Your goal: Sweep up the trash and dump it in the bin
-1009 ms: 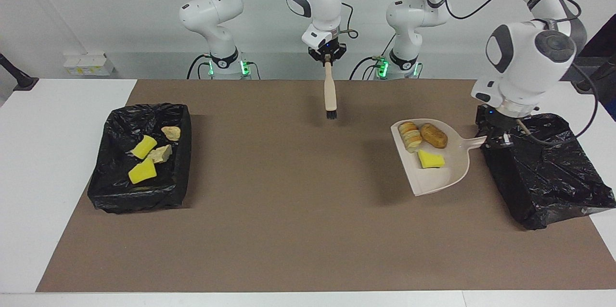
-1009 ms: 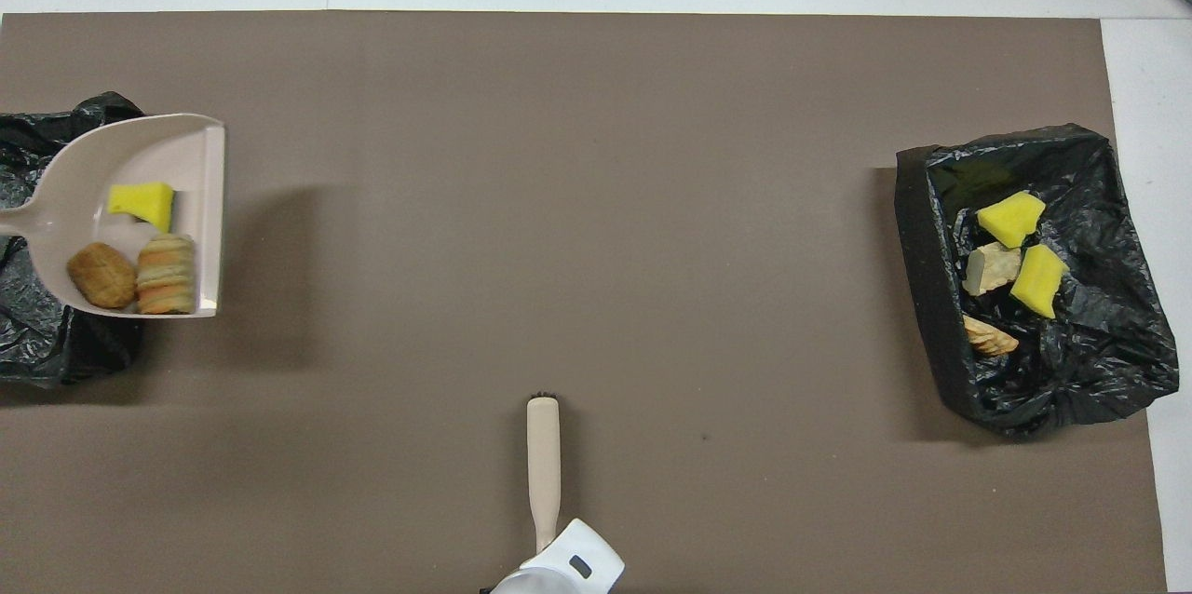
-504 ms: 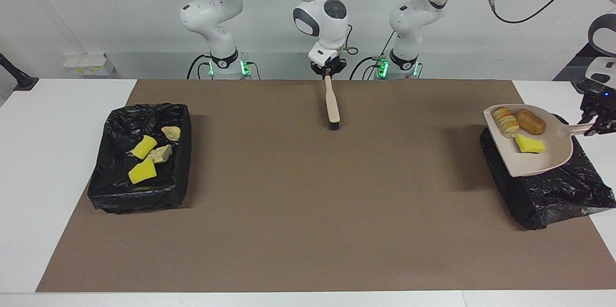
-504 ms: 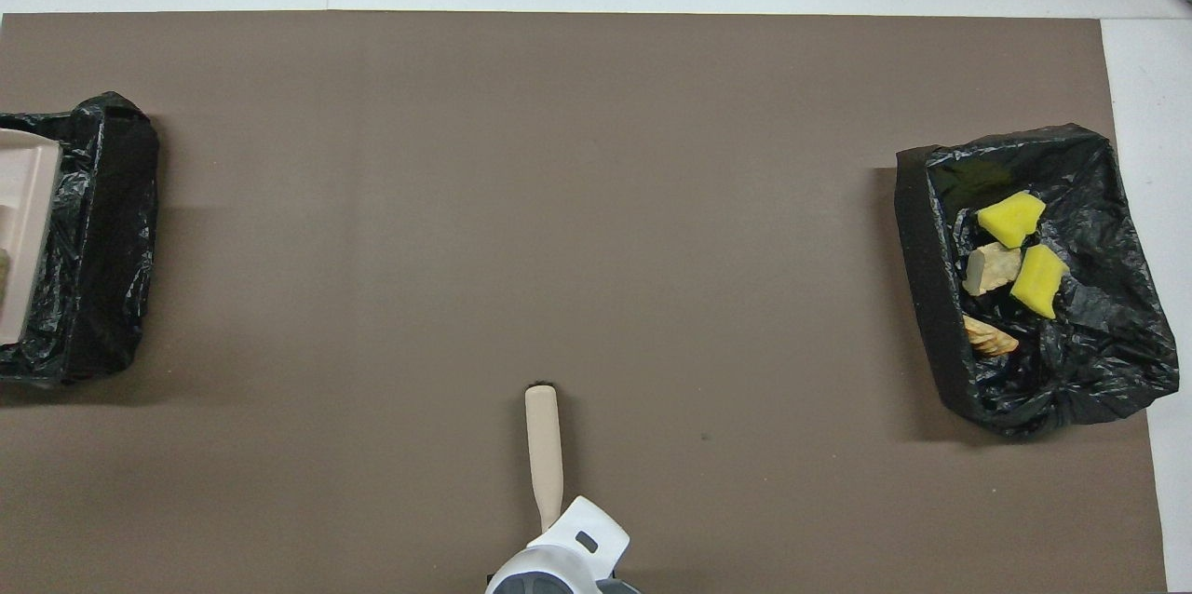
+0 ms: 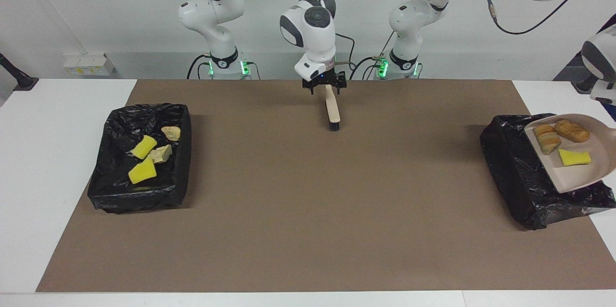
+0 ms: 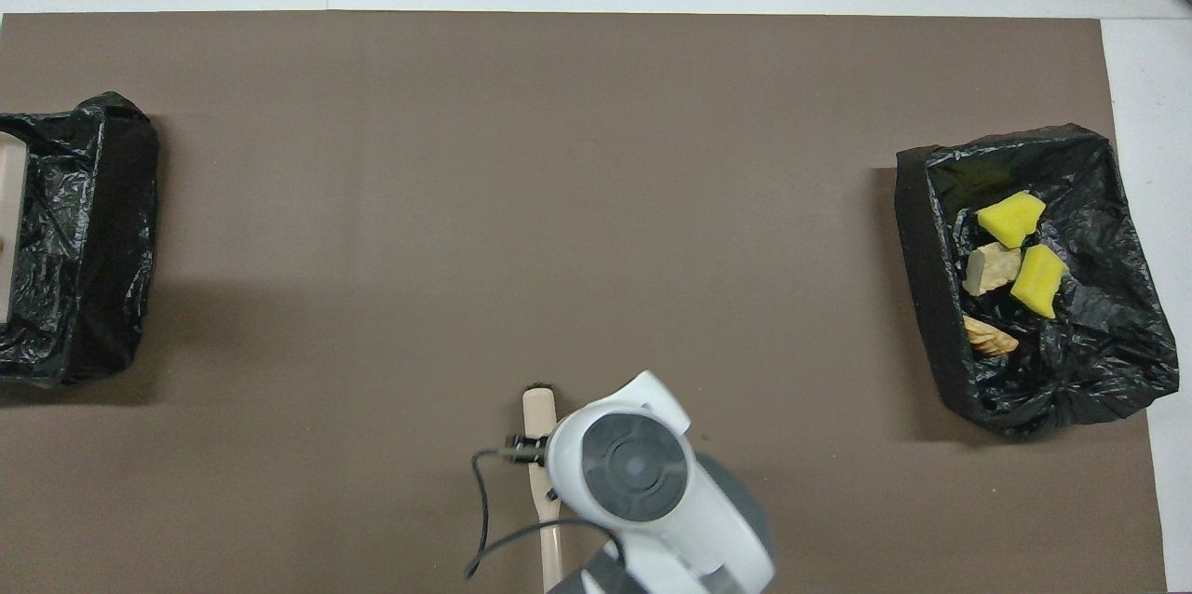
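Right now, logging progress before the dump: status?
Left gripper off-frame, shut on dustpan over bin. Three trash pieces aboard. Right gripper at brush. Nothing in the way.

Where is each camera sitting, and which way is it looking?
Facing view: high up across the table, looking back at the robots; both arms and bases show, with the right tool at the hand brush and the left arm above the dustpan.
Overhead view: high above the robots' end, looking forward and steeply down; only the right arm's wrist shows.
Shared: the brown mat, the brush and both black-lined bins, seen half a turn apart.
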